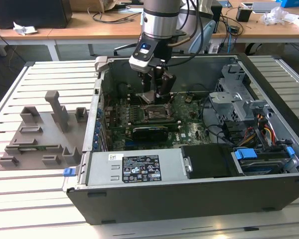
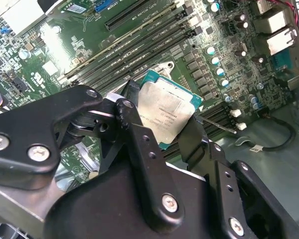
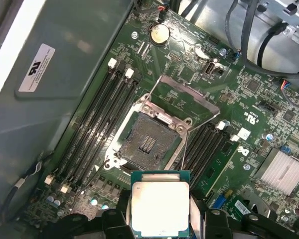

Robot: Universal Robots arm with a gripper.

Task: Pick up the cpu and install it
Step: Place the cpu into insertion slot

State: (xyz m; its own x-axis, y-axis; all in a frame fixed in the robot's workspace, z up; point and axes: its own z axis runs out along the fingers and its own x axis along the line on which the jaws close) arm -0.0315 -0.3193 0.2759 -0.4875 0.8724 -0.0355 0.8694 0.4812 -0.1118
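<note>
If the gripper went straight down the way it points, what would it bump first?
Probably the open socket on the motherboard. The gripper holds the cpu above it, so the cpu would touch first, though exact alignment is hard to judge.

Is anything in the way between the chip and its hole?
Nothing visible. The gripper holds the cpu apart from the open socket; its frame is flipped up and nothing lies on the socket.
</note>
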